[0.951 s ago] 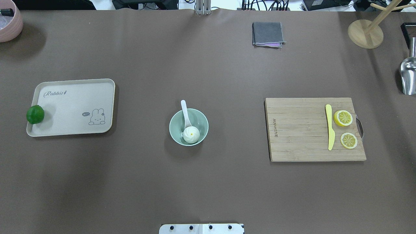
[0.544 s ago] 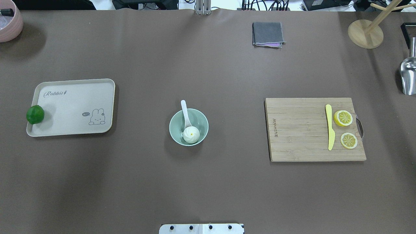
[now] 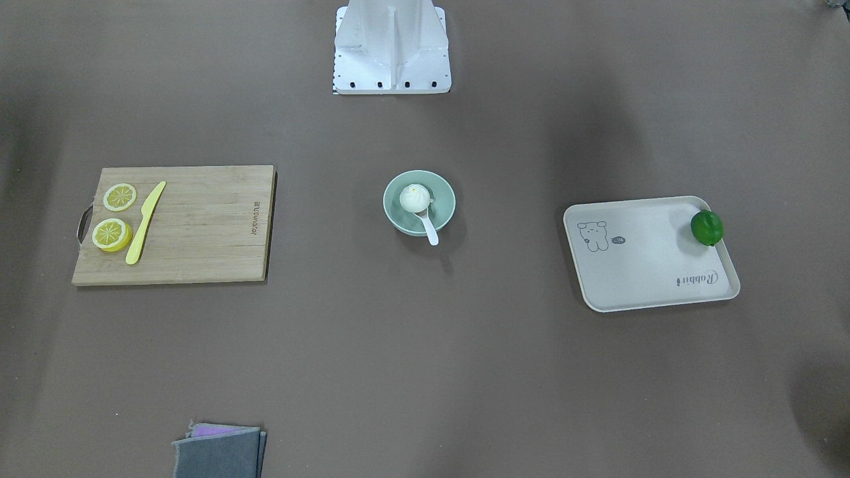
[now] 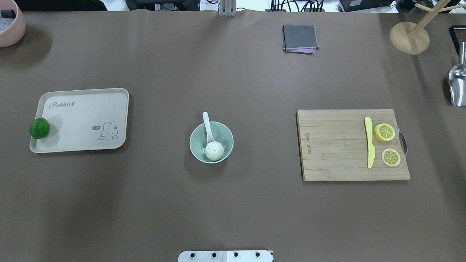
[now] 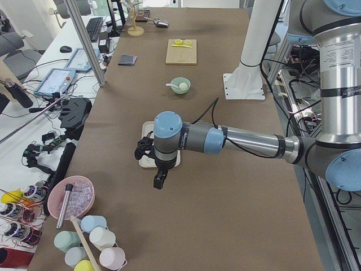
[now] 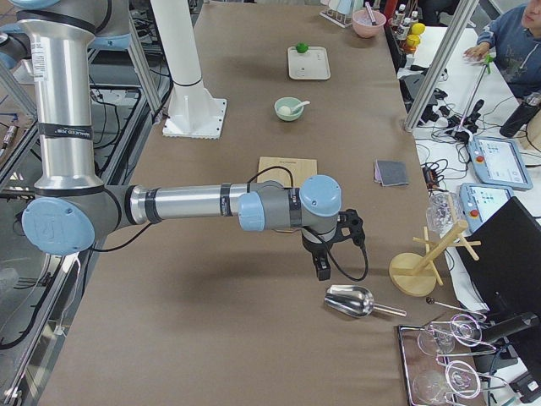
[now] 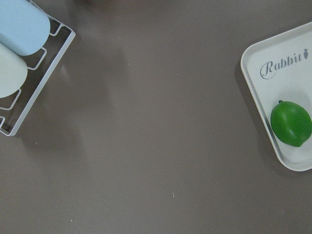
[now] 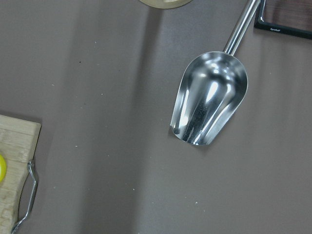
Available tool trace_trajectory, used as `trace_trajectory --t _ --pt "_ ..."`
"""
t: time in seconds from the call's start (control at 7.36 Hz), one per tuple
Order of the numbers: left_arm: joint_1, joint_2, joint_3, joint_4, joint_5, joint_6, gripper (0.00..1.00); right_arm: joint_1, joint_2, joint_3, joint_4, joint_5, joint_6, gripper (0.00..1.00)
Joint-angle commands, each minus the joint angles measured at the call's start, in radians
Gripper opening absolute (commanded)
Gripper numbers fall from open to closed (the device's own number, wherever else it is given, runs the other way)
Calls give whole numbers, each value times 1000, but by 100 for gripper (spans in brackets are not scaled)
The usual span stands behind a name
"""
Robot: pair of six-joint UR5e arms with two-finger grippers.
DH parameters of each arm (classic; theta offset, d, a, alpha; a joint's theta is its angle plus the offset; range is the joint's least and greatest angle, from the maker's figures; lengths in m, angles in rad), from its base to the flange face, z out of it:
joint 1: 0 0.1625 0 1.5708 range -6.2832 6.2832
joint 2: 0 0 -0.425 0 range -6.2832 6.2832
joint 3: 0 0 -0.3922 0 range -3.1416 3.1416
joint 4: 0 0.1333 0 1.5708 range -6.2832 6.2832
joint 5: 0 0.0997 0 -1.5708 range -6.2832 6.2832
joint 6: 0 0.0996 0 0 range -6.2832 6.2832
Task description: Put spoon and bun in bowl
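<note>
The mint-green bowl (image 4: pixel 222 131) stands at the table's middle. The white bun (image 4: pixel 214 151) lies inside it. The white spoon (image 4: pixel 207 127) rests in the bowl with its scoop by the bun and its handle over the far rim. In the front-facing view the bowl (image 3: pixel 443 194), bun (image 3: pixel 413 198) and spoon (image 3: pixel 430 232) show the same. My left gripper (image 5: pixel 159 182) hangs above the table's left end, near the tray. My right gripper (image 6: pixel 322 271) hangs at the right end, near the scoop. I cannot tell whether either is open or shut.
A cream tray (image 4: pixel 83 120) with a green lime (image 4: pixel 39 128) lies left. A wooden board (image 4: pixel 335 145) with a yellow knife (image 4: pixel 370 142) and two lemon slices lies right. A grey cloth (image 4: pixel 299 38), a metal scoop (image 4: pixel 457 85), a wooden stand (image 4: pixel 409 37) and a pink bowl (image 4: pixel 11 25) sit along the edges.
</note>
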Motion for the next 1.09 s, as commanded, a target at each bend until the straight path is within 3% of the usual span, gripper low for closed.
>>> trace_trajectory --t 0.0,0.27,0.95 --pt "-6 0 20 2 0 0 99 36 -67 51 1 3 -2 100" --pt "-7 3 -18 2 -7 -2 99 41 -120 116 15 14 -2 100" --pt "-9 3 -20 -2 -62 -6 99 41 -159 35 23 2 -13 100"
